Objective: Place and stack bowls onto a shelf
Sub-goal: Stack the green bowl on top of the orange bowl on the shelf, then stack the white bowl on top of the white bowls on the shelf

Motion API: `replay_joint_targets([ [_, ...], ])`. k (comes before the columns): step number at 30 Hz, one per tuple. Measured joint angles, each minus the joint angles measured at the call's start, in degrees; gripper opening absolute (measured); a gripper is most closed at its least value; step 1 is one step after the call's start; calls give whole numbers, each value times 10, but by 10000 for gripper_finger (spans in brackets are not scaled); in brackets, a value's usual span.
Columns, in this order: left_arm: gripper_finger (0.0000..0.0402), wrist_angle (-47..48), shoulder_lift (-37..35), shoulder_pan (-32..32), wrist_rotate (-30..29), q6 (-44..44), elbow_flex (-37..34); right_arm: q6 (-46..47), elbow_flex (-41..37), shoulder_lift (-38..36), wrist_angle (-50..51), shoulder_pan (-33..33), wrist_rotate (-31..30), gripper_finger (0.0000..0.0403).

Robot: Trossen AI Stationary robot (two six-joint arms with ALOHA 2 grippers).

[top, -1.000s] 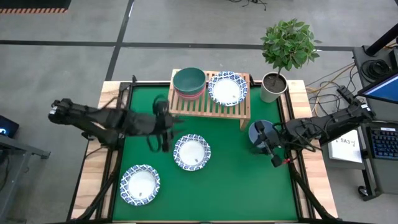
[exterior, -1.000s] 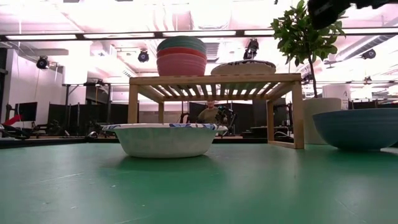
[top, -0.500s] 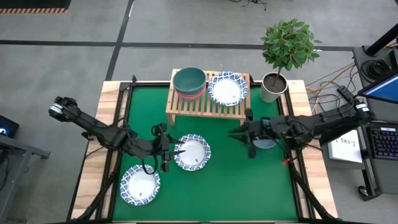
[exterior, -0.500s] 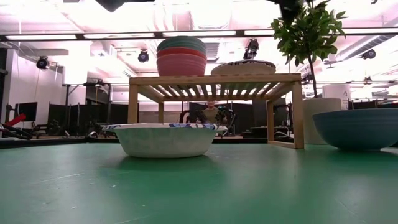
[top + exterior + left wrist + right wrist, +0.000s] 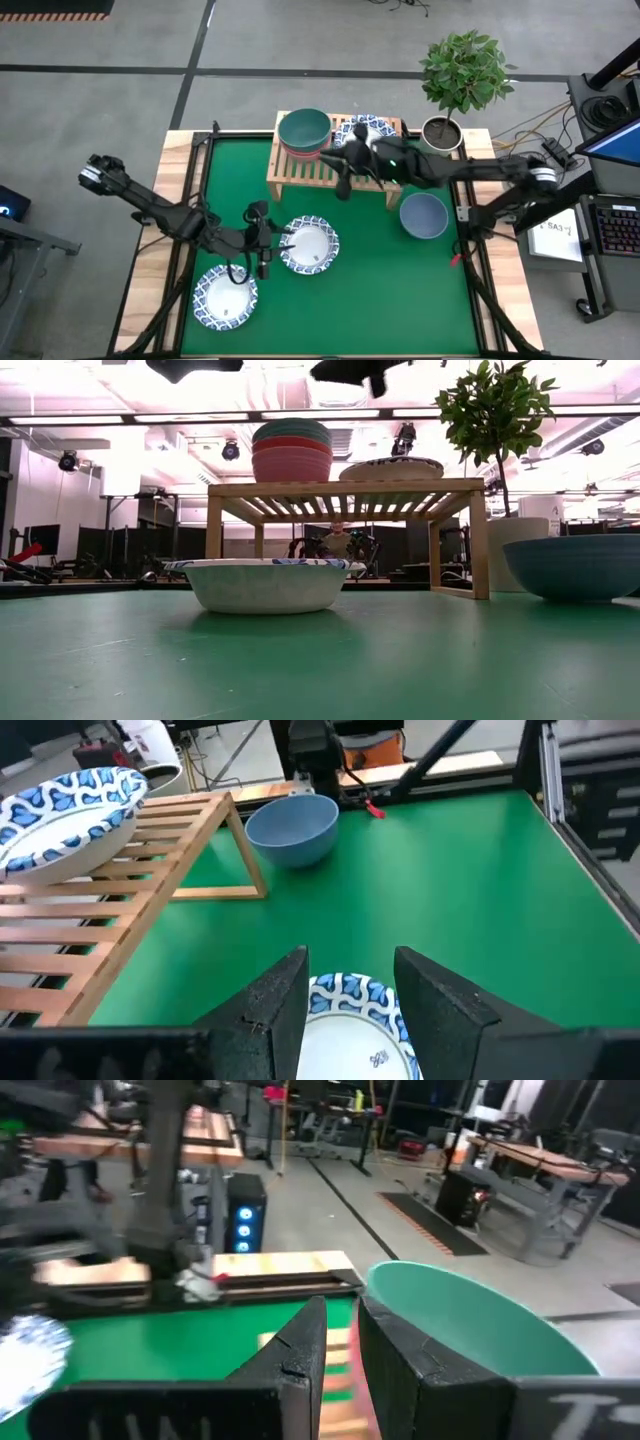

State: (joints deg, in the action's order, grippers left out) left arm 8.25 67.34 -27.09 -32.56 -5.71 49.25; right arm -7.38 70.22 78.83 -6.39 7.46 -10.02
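High view: the left hand [image 5: 272,240] is held with fingers apart over the rim of a white patterned bowl [image 5: 309,244] on the green counter [image 5: 380,290]. The right hand [image 5: 343,170], fingers nearly together and empty, is seen above the shelf [image 5: 330,170] beside the stacked teal bowl [image 5: 304,128]. A blue bowl [image 5: 424,215] is placed near the shelf. Writing is seen on a white sign at the right.
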Motion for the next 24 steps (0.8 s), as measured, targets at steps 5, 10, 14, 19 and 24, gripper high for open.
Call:
replay_joint_targets([
  [5,132,2,-14,-2,0,21,-12,5,60,70,14,45,9,53],
  [10,132,11,-29,-3,0,22,-14,23,91,113,49,67,9,53],
  [14,132,12,-31,-4,1,19,-14,23,92,121,52,67,9,53],
  [19,132,12,-31,-5,1,-3,-14,24,92,101,61,67,9,53],
  [24,132,6,-24,-7,2,-62,-14,24,90,48,111,48,14,53],
])
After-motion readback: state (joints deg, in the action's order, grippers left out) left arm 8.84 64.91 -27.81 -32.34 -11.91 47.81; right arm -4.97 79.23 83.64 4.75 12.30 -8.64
